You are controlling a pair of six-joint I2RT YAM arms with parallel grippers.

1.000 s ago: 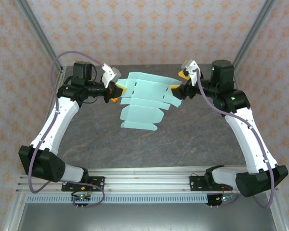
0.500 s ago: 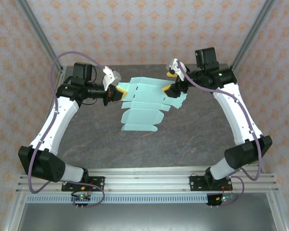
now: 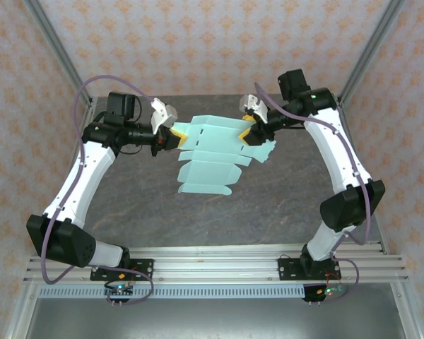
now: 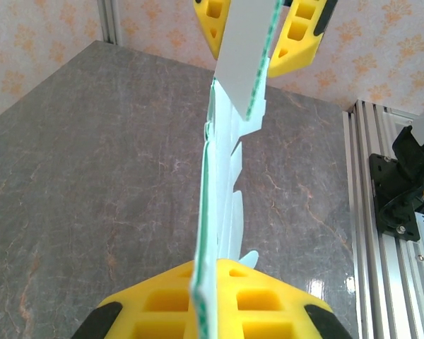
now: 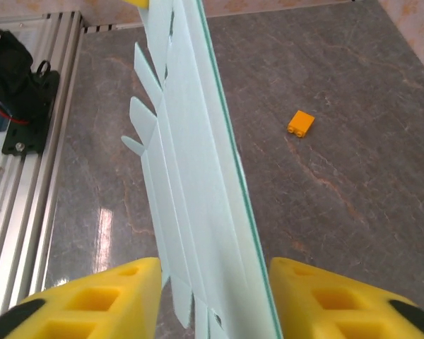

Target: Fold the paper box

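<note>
The paper box (image 3: 210, 151) is a pale mint-green die-cut sheet, unfolded and hanging above the table between both arms. My left gripper (image 3: 171, 136) is shut on its left edge; in the left wrist view the yellow fingers (image 4: 268, 304) pinch the sheet (image 4: 222, 191) edge-on. My right gripper (image 3: 254, 130) is open at the sheet's right end. In the right wrist view its yellow fingers (image 5: 92, 300) stand wide apart either side of the sheet (image 5: 198, 183), which runs close to the right-hand finger. My right gripper (image 4: 258, 21) also straddles the far end in the left wrist view.
A tiny orange block (image 5: 301, 122) lies on the dark stone tabletop (image 3: 268, 205) beyond the sheet. Aluminium rails (image 3: 212, 265) run along the near edge, with the arm bases. Patterned walls and frame posts (image 3: 56, 56) close in the back and sides.
My right gripper has shifted left, further onto the sheet's right end, and the right arm has swung its elbow up and inward. The left arm and the sheet have hardly moved.
</note>
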